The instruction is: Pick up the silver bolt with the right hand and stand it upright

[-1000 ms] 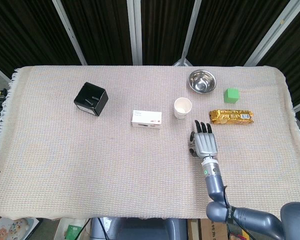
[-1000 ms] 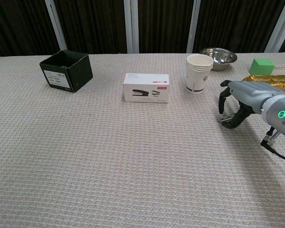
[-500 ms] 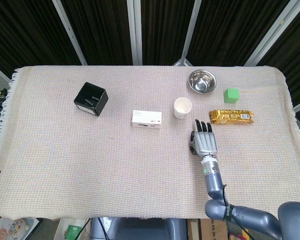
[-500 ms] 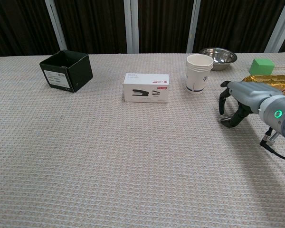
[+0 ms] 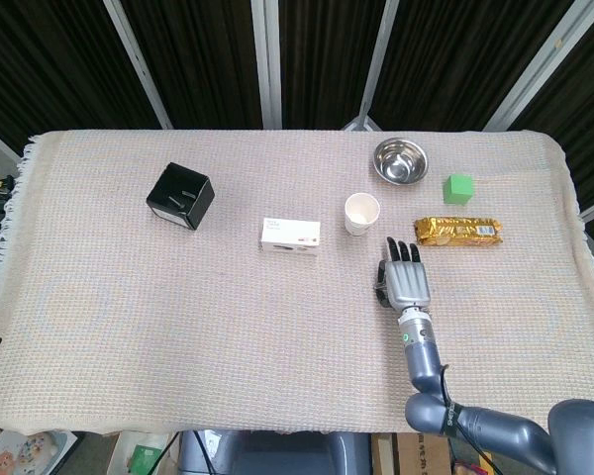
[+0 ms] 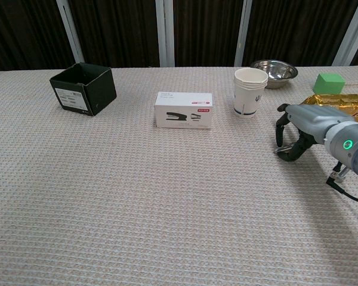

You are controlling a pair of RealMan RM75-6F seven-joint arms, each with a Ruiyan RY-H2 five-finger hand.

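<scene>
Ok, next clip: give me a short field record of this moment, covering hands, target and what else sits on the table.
right robot hand: palm down on the cloth, fingers curled around a small silver bolt
grip: cannot tell whether the bolt is held
bolt: low at the fingertips, not standing
left robot hand: only a black fingertip in view, at the left edge
nearby: paper cup, gold snack pack
further: steel bowl, green cube, white box, black box

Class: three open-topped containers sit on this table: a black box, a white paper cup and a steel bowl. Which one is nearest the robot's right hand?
The white paper cup: it stands just beyond the right hand, while the steel bowl sits further back and the black box far left.
</scene>
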